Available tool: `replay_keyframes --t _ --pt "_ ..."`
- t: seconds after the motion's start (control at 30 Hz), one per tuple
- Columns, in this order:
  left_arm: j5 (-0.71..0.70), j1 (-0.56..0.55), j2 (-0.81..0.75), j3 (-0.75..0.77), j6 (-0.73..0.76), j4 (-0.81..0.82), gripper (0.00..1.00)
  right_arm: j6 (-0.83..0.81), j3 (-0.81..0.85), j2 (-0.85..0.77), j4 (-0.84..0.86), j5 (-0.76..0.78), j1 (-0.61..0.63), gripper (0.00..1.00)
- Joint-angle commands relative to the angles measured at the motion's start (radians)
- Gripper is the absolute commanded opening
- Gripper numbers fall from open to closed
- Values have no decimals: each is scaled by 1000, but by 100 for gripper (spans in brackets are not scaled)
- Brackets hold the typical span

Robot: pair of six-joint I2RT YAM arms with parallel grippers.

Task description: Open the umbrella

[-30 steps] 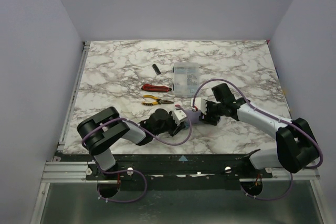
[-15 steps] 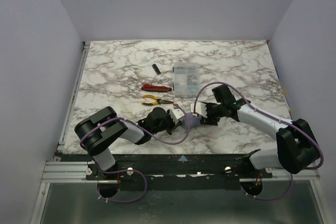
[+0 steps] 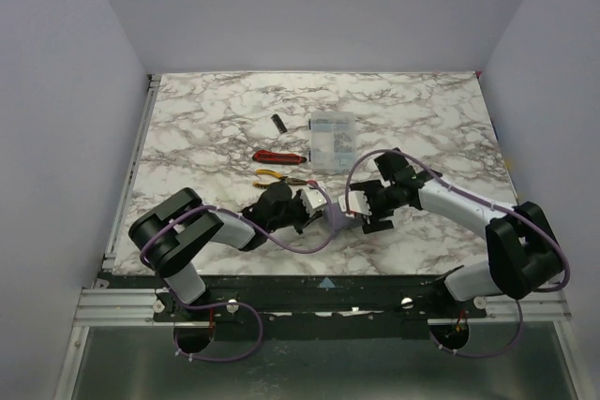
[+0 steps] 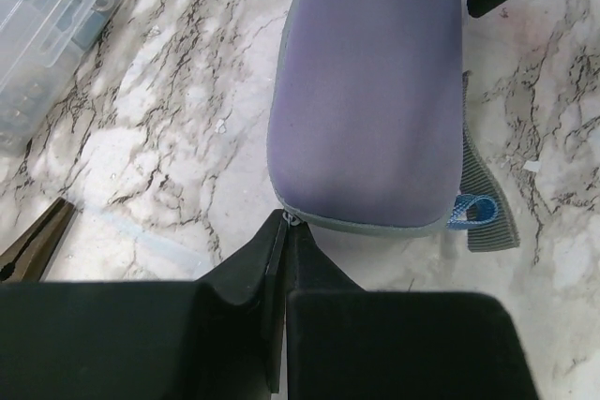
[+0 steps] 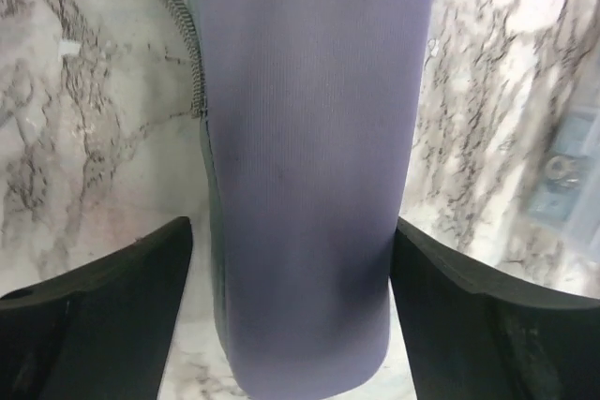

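A lavender-blue zippered fabric case lies on the marble table between my grippers. No canopy, shaft or handle of the umbrella shows; only a small blue tab loop by the grey zipper tape. My left gripper is shut on the case's metal zipper pull at its near end; it also shows in the top view. My right gripper straddles the case from the other end, its right finger touching the fabric and its left finger a little apart; it also shows in the top view.
A clear plastic organiser box stands behind the case and shows in the left wrist view. Red-handled pliers and yellow-handled pliers lie left of it. A small black item lies farther back.
My left gripper has drawn back and to the left with the zipper pull. My right gripper has shifted slightly left along the case, and the case has turned a little.
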Motion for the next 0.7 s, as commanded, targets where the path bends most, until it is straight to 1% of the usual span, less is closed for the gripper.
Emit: replay_keyframes --t 0.0,0.1,0.2,0.3,0.37,0.43,0.5,0.53,0.6,0.67 --pt "32 -7 -26 12 16 -23 0 219 111 59 -138 -5 -14 87" --pt "37 -21 -20 -1 0 -20 0 407 163 9 -132 -26 -51 94" --pt "20 -35 -15 -6 -15 -13 0 586 204 -34 -134 -13 -97 98" --pt "-8 -43 -4 -2 -37 -5 0 747 239 -61 -160 22 -162 98" --pt "-35 -52 5 4 -52 3 0 876 276 -59 -171 55 -233 98" --pt "-55 -67 12 12 -64 2 0 997 333 -29 -219 53 -316 99" --pt "-74 -87 18 20 -70 2 0 1129 404 20 -280 77 -367 100" --pt "-84 -99 20 23 -72 2 0 1192 447 57 -320 101 -381 100" --pt "-110 -123 27 37 -82 -7 0 1306 520 129 -427 101 -405 99" --pt "-126 -144 37 54 -93 -20 0 1386 539 173 -486 86 -412 99"
